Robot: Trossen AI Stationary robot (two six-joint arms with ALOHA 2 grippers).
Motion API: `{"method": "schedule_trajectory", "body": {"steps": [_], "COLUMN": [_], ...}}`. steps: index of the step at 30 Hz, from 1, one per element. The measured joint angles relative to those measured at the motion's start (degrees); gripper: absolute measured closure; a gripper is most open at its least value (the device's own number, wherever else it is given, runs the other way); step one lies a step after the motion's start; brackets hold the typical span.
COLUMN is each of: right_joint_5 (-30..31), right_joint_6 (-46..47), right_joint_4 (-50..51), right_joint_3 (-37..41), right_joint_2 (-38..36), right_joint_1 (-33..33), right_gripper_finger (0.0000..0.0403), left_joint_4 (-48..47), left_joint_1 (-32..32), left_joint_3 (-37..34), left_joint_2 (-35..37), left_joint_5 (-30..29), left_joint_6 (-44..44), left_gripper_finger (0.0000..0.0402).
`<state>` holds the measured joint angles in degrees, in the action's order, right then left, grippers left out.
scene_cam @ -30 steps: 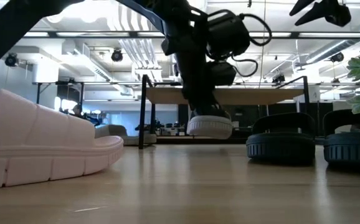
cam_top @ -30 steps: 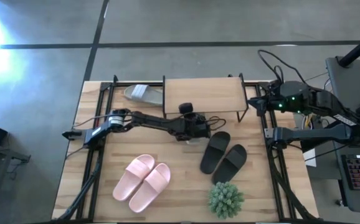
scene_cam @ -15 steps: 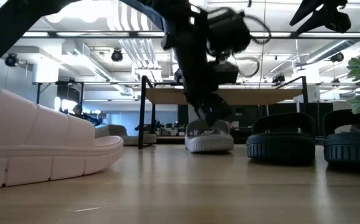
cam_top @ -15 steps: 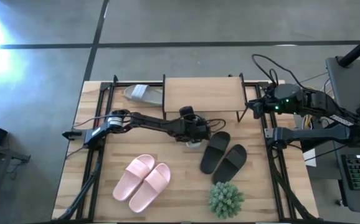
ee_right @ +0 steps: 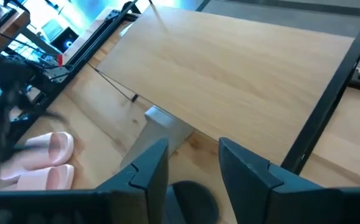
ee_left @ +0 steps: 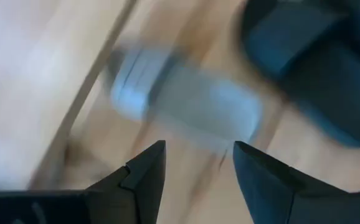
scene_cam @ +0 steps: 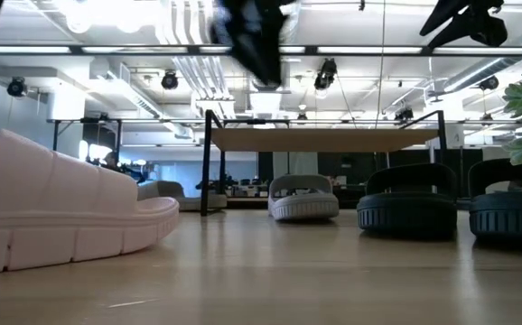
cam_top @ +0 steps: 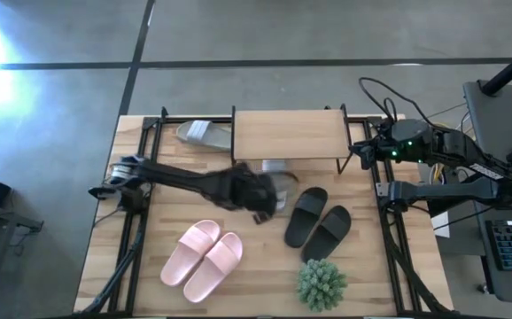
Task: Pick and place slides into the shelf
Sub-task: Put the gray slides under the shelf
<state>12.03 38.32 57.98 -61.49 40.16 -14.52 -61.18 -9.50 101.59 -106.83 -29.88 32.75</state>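
Now the shelf stands at the table's far edge, and everything is placed from it. One grey slide lies with only its toe at the shelf's front edge, heel end poking out toward the table's middle; a second grey slide sits just beside the shelf's left end. The black pair lies in front of the shelf toward its right side, side by side and touching. The pink pair lies well in front of the shelf's left half, and a small plant stands farther out, beyond the black pair. The left gripper hovers just in front of the shelf, near the poking grey slide, fingers apart and holding nothing. The right gripper waits off the shelf's right end, raised, fingers apart and empty
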Motion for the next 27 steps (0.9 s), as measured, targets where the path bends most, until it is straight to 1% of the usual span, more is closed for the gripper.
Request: {"method": "schedule_trajectory", "body": {"steps": [2, 3, 6, 7, 10, 13, 17, 19, 21, 23, 24, 25, 27], "right_joint_5": [0.01, -0.01, 0.08, 0.31, 1.41, 1.67, 1.46, 1.19, 1.06, 1.08, 1.08, 1.08, 1.18], "right_joint_6": [-0.04, -0.04, -0.05, -0.23, -0.92, -0.96, -0.92, -0.91, -0.89, -0.89, -0.89, -0.89, -0.89], "right_joint_4": [-0.07, -0.07, -0.31, -0.4, -0.48, -0.62, -0.83, -0.76, -0.76, -0.76, -0.76, -0.76, -0.76], "right_joint_3": [0.0, 0.0, 0.0, 0.0, 0.0, 0.0, 0.0, 0.0, 0.0, 0.0, 0.0, 0.0, 0.0], "right_joint_2": [0.0, 0.0, 0.0, 0.0, 0.25, 0.52, 0.49, 0.47, 0.33, 0.33, 0.33, 0.39, 0.44], "right_joint_1": [0.0, 0.0, -0.02, -0.02, -0.02, -0.04, 0.15, 0.25, 0.26, 0.26, 0.26, 0.26, 0.26], "right_gripper_finger": [0.0269, 0.0268, 0.027, 0.0271, 0.0274, 0.0275, 0.0272, 0.027, 0.0271, 0.0273, 0.0274, 0.0275, 0.0275], "left_joint_4": [-7.68, -12.58, -27.42, -30.03, -26.64, -28.79, -25.7, -26.74, -25.71, -22.94, -20.29, -17.53, -10.82], "left_joint_1": [0.35, 0.42, 0.61, 1.21, 4.96, 10.92, 19.27, 23.13, 26.79, 29.77, 31.05, 32.39, 33.93], "left_joint_3": [-0.66, -1.0, -1.4, -1.84, -6.71, -11.02, -20.1, -24.02, -27.68, -30.47, -31.66, -32.86, -35.14], "left_joint_2": [3.45, 5.1, 9.43, 10.1, 14.22, 16.38, 19.35, 20.05, 20.57, 20.41, 20.32, 20.2, 19.69], "left_joint_5": [-0.07, -1.33, -7.85, -9.46, -10.45, -11.42, -12.38, -12.47, -12.16, -10.2, -7.93, -5.44, -2.76], "left_joint_6": [13.3, 19.53, 34.11, 36.7, 31.3, 29.64, 25.18, 25.18, 25.24, 25.21, 24.75, 23.26, 18.28], "left_gripper_finger": [0.0238, 0.0245, 0.0274, 0.0284, 0.0308, 0.0313, 0.0296, 0.0279, 0.0261, 0.0243, 0.0236, 0.023, 0.0221]}}
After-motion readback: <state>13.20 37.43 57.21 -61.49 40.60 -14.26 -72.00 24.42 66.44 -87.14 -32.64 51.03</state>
